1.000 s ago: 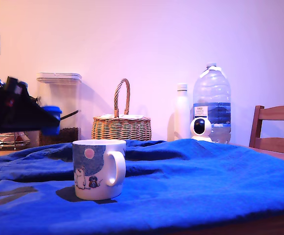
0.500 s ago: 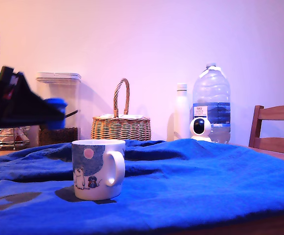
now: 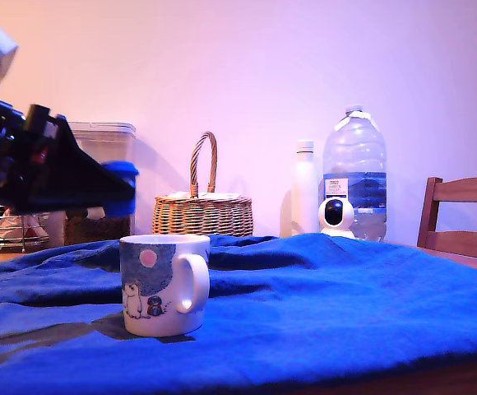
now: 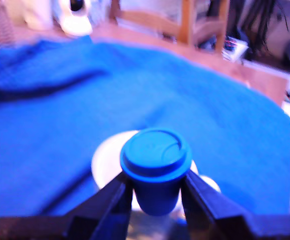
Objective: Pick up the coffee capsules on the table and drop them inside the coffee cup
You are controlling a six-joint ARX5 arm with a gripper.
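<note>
Carrying a blue capsule [image 4: 155, 170] pinched between the jaws, the gripper [image 3: 117, 188] hangs above and to the exterior view's left of the coffee cup [image 3: 164, 284]. Wrist view shows the white rim just under it. Centre over the opening, then release low so it won't bounce out.

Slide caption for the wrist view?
Gripper holds a blue capsule above the white coffee cup on blue cloth.
</note>
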